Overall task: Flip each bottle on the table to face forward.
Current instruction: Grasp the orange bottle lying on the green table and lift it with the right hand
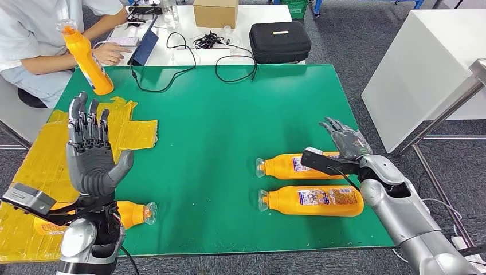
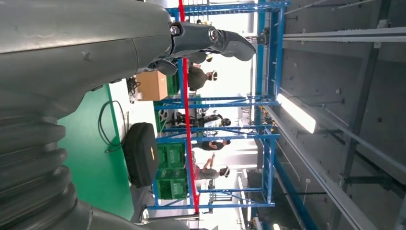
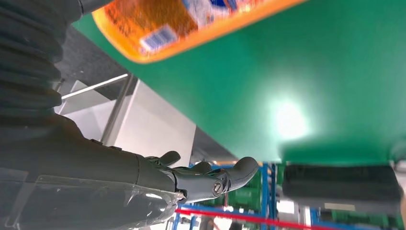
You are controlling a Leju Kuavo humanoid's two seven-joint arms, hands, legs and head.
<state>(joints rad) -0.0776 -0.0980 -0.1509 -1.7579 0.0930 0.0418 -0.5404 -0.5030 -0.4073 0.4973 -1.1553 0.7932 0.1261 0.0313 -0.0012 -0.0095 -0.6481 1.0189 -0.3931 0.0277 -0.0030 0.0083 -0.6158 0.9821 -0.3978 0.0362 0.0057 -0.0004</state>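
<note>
Two orange bottles lie on their sides on the green table (image 1: 229,126) at the right, caps pointing left: a far bottle (image 1: 283,166) and a near bottle (image 1: 314,201), both with labels facing up. My right hand (image 1: 345,139) hovers open just past the far bottle's base, holding nothing; the right wrist view shows a bottle (image 3: 191,24) close by its fingers (image 3: 210,177). My left hand (image 1: 91,150) is raised upright and open over the table's left side. A third orange bottle (image 1: 134,213) lies behind my left forearm at the front left edge. A fourth bottle (image 1: 87,57) stands on the table at the far left.
Crumpled yellow sheeting (image 1: 123,129) covers the table's left part. Beyond the green mat are black cables (image 1: 172,57), a black case (image 1: 279,41), a cardboard box (image 1: 215,12) and a seated person (image 1: 40,40). A white cabinet (image 1: 424,63) stands at the right.
</note>
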